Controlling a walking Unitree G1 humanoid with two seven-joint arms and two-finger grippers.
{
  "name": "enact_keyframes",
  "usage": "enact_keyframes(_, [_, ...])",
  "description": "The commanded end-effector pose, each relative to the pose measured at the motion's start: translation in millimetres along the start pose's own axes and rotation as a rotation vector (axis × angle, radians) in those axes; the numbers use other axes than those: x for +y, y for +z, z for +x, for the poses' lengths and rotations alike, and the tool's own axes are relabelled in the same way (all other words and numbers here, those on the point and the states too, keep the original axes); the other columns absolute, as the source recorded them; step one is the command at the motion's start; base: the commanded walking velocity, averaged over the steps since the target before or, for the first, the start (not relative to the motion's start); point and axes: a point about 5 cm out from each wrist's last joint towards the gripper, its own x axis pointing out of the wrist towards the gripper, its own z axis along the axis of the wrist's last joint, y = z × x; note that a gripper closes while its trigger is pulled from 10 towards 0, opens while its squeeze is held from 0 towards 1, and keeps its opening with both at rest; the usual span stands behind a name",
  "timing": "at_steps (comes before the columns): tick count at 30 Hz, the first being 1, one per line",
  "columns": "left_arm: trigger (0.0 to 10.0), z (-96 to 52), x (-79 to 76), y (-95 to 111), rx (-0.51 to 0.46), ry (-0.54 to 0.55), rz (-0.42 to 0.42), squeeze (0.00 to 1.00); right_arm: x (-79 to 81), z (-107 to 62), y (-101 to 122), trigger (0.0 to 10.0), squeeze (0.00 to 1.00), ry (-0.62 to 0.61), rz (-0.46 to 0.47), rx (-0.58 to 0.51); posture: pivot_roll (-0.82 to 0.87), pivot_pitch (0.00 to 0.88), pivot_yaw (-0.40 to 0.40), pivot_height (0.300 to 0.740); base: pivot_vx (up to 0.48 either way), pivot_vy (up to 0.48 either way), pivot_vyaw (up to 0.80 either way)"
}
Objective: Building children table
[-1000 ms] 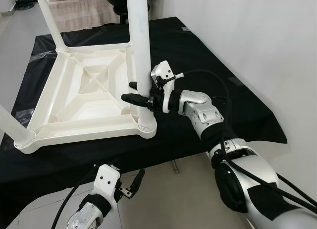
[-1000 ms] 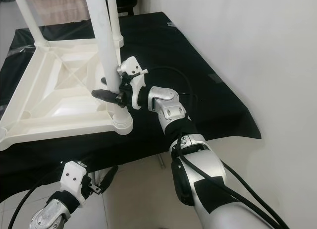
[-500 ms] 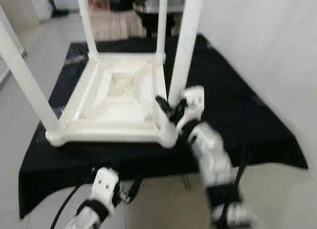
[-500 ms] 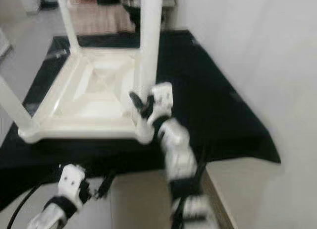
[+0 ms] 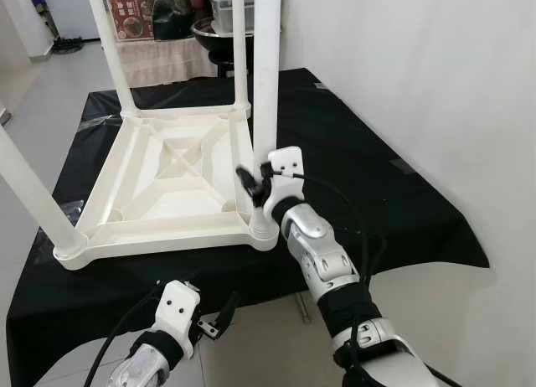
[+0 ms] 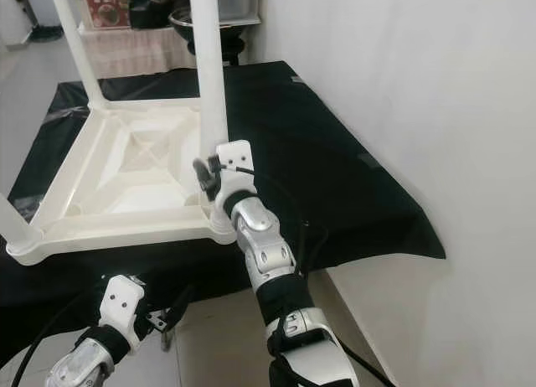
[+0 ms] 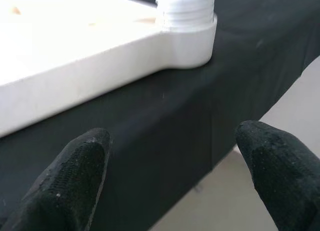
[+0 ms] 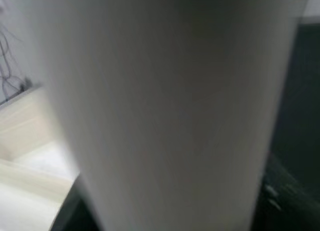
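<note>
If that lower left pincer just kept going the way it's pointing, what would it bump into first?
Probably the black cloth hanging over the bench edge, just below the upturned white plastic table. The left pincer is open and aimed there, though depth is hard to judge.

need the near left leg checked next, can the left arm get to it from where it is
Probably not directly: the left gripper hangs open level with the bench edge, in front of the upturned table. The near left leg stands above, so it must rise first.
</note>
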Motion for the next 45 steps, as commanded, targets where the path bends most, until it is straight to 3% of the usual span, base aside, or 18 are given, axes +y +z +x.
enact_keyframes(1, [10.0, -1.9, 0.0, -3.2, 0.016, 0.004, 0.005, 0.0, 12.3, -2.8, -16.3, 10.0, 1.0, 0.022, 0.06, 0.049, 0.09, 0.135, 0.009, 0.74, 0.0, 0.0, 0.0])
enact_keyframes(4, [10.0, -1.8, -2.5, -2.7, 0.013, -0.005, -0.001, 0.0, -12.3, 2.7, 9.4, 10.0, 1.0, 0.19, 0.046, -0.042, 0.08, 0.141, 0.007, 0.74, 0.0, 0.0, 0.0])
enact_keyframes(5, [10.0, -1.6, -3.5, -2.7, 0.011, -0.007, -0.003, 0.0, -19.8, 2.7, 16.1, 10.0, 0.02, 0.281, 0.006, -0.059, 0.09, 0.143, -0.001, 0.74, 0.0, 0.0, 0.0])
enact_keyframes(7, [10.0, -1.5, -4.3, -2.7, 0.01, -0.007, -0.003, 0.0, -24.2, 2.0, 19.2, 10.0, 0.02, 0.336, -0.024, -0.063, 0.09, 0.144, -0.006, 0.74, 0.0, 0.0, 0.0])
enact_keyframes(10, [10.0, -1.0, -7.0, -2.2, 0.004, -0.004, -0.004, 0.0, -38.8, -4.9, 30.2, 10.0, 0.0, 0.571, -0.213, -0.014, 0.1, 0.147, -0.019, 0.74, 0.0, 0.0, 0.0])
enact_keyframes(19, [10.0, -0.2, -7.9, -1.7, -0.001, 0.006, -0.004, 0.0, -37.9, -1.5, 45.0, 10.0, 0.0, 0.713, -0.291, 0.049, 0.11, 0.152, -0.033, 0.74, 0.0, 0.0, 0.0])
enact_keyframes(20, [10.0, -0.2, -7.9, -1.7, -0.001, 0.006, -0.004, 0.0, -37.9, -1.5, 45.0, 7.6, 0.0, 0.713, -0.291, 0.049, 0.11, 0.152, -0.033, 0.74, 0.0, 0.0, 0.0])
enact_keyframes(21, [10.0, -0.2, -7.9, -1.7, -0.001, 0.006, -0.004, 0.0, -37.9, -1.5, 45.0, 7.6, 0.0, 0.713, -0.291, 0.049, 0.11, 0.152, -0.033, 0.74, 0.0, 0.0, 0.0])
enact_keyframes(22, [10.0, -0.2, -7.7, -1.7, -0.001, 0.007, -0.004, 0.0, -37.2, -0.1, 48.1, 4.7, 0.0, 0.719, -0.29, 0.046, 0.11, 0.152, -0.033, 0.74, 0.0, 0.0, 0.0])
enact_keyframes(23, [10.0, -0.1, -7.8, -1.9, -0.001, 0.008, -0.003, 0.0, -37.4, 0.7, 51.4, 0.0, 0.0, 0.748, -0.283, 0.041, 0.1, 0.153, -0.033, 0.74, 0.0, 0.0, 0.0])
enact_keyframes(35, [10.0, 1.1, -8.5, -3.3, 0.001, 0.002, -0.009, 0.0, -50.1, -7.6, 41.7, 0.0, 0.0, 0.778, -0.246, 0.045, 0.07, 0.145, -0.028, 0.74, 0.0, 0.0, 0.0])
enact_keyframes(37, [10.0, 0.9, -8.4, -3.4, 0.001, -0.001, -0.009, 0.0, -57.0, -11.1, 35.6, 0.0, 0.0, 0.732, -0.229, 0.035, 0.06, 0.146, -0.028, 0.74, 0.0, 0.0, 0.0])
enact_keyframes(39, [10.0, -0.5, -8.4, -3.3, 0.0, -0.003, -0.01, 0.0, -70.5, -19.3, 6.4, 0.0, 0.0, 0.503, -0.128, 0.015, 0.05, 0.15, -0.034, 0.74, 0.0, 0.0, 0.0])
enact_keyframes(40, [10.0, -0.5, -8.4, -3.3, 0.0, -0.003, -0.01, 0.0, -70.5, -19.3, 6.4, 0.0, 0.0, 0.503, -0.128, 0.015, 0.05, 0.15, -0.034, 0.74, 0.0, 0.0, 0.0])
enact_keyframes(41, [10.0, -1.7, -8.1, -3.0, 0.0, -0.002, -0.009, 0.0, -69.6, -22.6, -14.2, 0.0, 0.0, 0.294, -0.085, 0.01, 0.06, 0.158, -0.036, 0.74, 0.0, 0.0, 0.0])
enact_keyframes(42, [10.0, -1.7, -8.1, -3.0, 0.0, -0.002, -0.009, 0.0, -69.6, -22.6, -14.2, 0.0, 0.0, 0.294, -0.085, 0.01, 0.06, 0.158, -0.036, 0.74, 0.0, 0.0, 0.0])
enact_keyframes(44, [10.0, -4.0, -5.2, -2.3, 0.0, 0.003, -0.008, 0.0, -46.1, -49.0, -66.5, 0.0, 0.0, -0.1, 0.007, 0.046, 0.04, 0.167, -0.02, 0.74, 0.0, 0.0, 0.0])
enact_keyframes(45, [10.0, -3.9, -4.3, -2.2, 0.001, 0.002, -0.008, 0.0, -28.4, -60.4, -81.7, 0.0, 0.0, -0.145, 0.025, 0.054, 0.04, 0.168, -0.014, 0.74, 0.0, 0.0, 0.0])
